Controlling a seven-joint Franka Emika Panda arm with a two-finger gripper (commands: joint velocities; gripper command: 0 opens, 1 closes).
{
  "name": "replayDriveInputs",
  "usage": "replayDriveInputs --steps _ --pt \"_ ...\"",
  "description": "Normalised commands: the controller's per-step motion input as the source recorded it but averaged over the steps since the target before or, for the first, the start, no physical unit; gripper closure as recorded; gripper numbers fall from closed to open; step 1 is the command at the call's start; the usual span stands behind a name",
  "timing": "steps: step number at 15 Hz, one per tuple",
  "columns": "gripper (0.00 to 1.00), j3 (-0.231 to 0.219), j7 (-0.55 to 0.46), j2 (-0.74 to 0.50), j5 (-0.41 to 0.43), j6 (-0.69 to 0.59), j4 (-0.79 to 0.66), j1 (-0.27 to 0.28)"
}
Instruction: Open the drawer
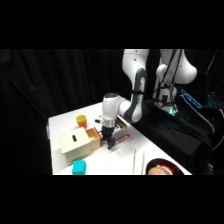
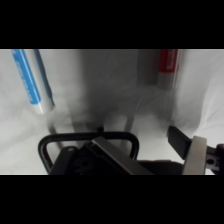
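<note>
The tan wooden drawer (image 1: 93, 139) sticks out to the right of its pale cream housing cube (image 1: 74, 146), which has a dark slot on top. My gripper (image 1: 110, 143) comes down from above right at the drawer's front. In the wrist view the black wire loop handle (image 2: 89, 138) lies close over the black linkage at the bottom edge. My gripper (image 2: 155, 157) looks open: a grey-padded finger (image 2: 194, 152) stands apart at the right, with bare table showing in the gap. Nothing is clamped between the fingers.
A teal block (image 1: 78, 168) lies at the table's front edge. A yellow cup (image 1: 81, 120) stands behind the cube. A red marker (image 2: 168, 67) and a blue-and-white tube (image 2: 31, 80) lie beyond the gripper. A plate (image 1: 161, 169) sits at the front right, with pale tongs (image 1: 138, 162) beside it.
</note>
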Motion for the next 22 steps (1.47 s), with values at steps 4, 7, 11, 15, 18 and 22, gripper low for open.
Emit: replayDriveInputs --steps 4,7,11,15,18,22 --pt "0.00 0.050 0.00 -0.51 -0.014 0.19 -0.70 -0.026" --pt "0.00 0.087 0.00 -0.47 -0.011 0.05 -0.50 -0.062" --pt "0.00 0.349 -0.12 -0.49 0.072 -0.39 -0.21 -0.326" --pt "0.00 0.296 -0.34 -0.55 0.390 -0.64 -0.02 -0.229" --pt "0.00 -0.147 -0.18 -0.54 0.234 -0.63 0.02 0.184" --pt "0.00 -0.261 0.03 -0.45 -0.018 -0.54 0.05 0.264"
